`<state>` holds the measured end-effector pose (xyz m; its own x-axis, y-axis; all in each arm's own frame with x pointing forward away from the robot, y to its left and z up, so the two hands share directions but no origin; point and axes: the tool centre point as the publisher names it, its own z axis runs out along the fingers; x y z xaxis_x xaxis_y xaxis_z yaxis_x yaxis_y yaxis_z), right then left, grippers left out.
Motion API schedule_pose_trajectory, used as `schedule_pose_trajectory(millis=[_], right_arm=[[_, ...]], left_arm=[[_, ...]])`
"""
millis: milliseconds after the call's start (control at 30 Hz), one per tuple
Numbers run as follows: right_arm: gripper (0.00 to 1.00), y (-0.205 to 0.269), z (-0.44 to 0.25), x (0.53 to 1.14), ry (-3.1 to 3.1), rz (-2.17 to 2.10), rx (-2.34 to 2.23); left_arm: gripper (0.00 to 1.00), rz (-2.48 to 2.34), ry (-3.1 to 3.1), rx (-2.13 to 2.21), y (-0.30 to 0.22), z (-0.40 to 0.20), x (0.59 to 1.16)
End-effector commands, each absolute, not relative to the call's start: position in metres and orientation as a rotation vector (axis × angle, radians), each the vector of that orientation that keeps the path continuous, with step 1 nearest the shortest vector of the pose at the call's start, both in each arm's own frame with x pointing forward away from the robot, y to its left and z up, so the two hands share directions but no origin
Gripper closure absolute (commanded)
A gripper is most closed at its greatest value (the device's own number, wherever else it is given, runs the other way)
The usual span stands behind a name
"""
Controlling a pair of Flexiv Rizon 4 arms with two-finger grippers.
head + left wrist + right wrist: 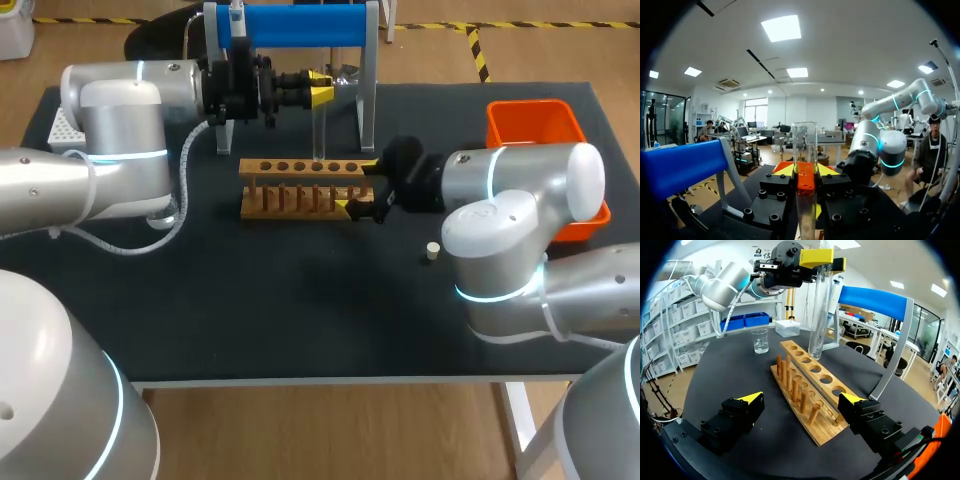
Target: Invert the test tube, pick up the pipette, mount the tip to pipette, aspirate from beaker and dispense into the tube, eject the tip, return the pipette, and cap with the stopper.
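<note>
My left gripper (320, 93) is shut on a clear test tube (319, 135), holding it upright with its lower end just above the holes of the wooden rack (300, 167). In the left wrist view the tube (805, 145) stands between the yellow fingertips (785, 170). My right gripper (362, 188) is open, its fingers straddling the rack's right end. Seen from the right wrist, the rack (812, 385) lies between its wide-apart tips, with the tube (819, 310) and my left gripper (810, 261) beyond. A beaker (760, 340) with liquid stands past the rack. A small pale stopper (432, 251) lies by my right arm.
The blue-topped pipette stand (300, 25) rises behind the rack. An orange bin (535, 125) sits at the back right. A white tip box (60, 128) sits at the far left and also shows behind the beaker as the tip box (787, 328).
</note>
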<state>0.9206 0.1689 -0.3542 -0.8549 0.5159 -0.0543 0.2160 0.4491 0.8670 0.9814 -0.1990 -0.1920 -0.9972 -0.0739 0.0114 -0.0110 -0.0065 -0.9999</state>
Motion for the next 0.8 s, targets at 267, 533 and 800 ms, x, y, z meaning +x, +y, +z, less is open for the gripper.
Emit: schedule_pose_trajectory(millis=[267, 533, 800], right_arm=[[0.0, 0.169, -0.354, 0.92, 2.395, 1.365, 0.627], [0.0, 0.169, -0.354, 0.92, 2.395, 1.365, 0.627], [0.0, 0.169, -0.354, 0.92, 2.395, 1.365, 0.627]], left_arm=[[1.0, -2.205, 2.173, -0.083, -0.197, -0.203, 0.986], [1.0, -2.192, 2.186, -0.077, -0.199, -0.208, 0.987], [1.0, -2.197, 2.167, -0.07, -0.198, -0.214, 0.988]])
